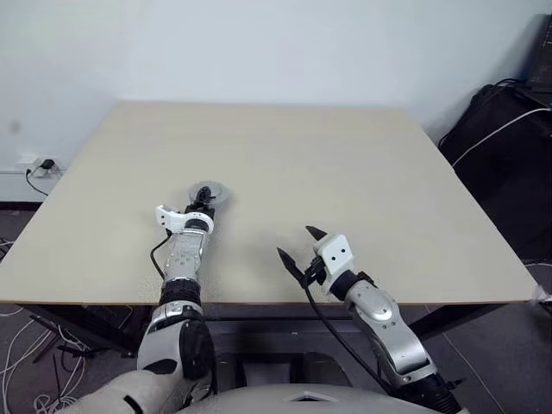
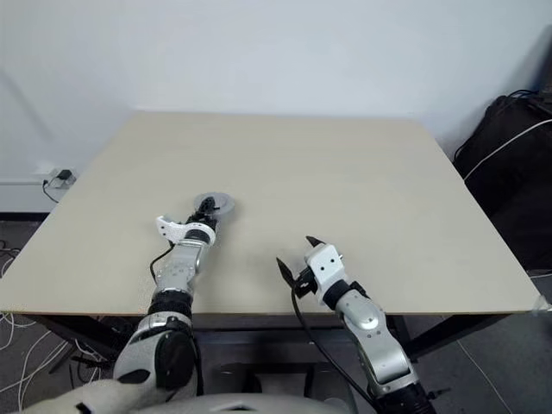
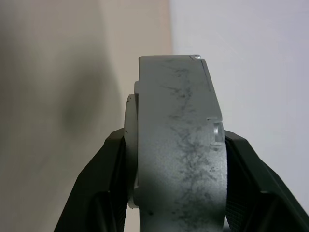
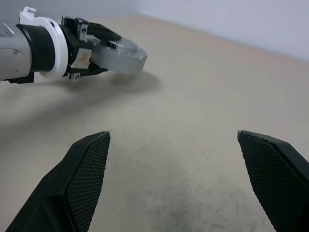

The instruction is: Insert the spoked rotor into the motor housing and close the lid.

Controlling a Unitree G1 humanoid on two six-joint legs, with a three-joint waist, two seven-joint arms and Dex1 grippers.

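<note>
Silver-grey metal: the closed motor housing sat pinched edge-on between the left gripper (image 1: 203, 199) fingers, held just above the table (image 1: 345, 172). Right gripper (image 1: 297, 244) hung near, jaws spread wide, nothing between them. No separate rotor could be made out near either tool. Risk judged: the grip could let the housing swivel or slip out; closing it before the rotor was seated would have spoiled the assembly.
</note>
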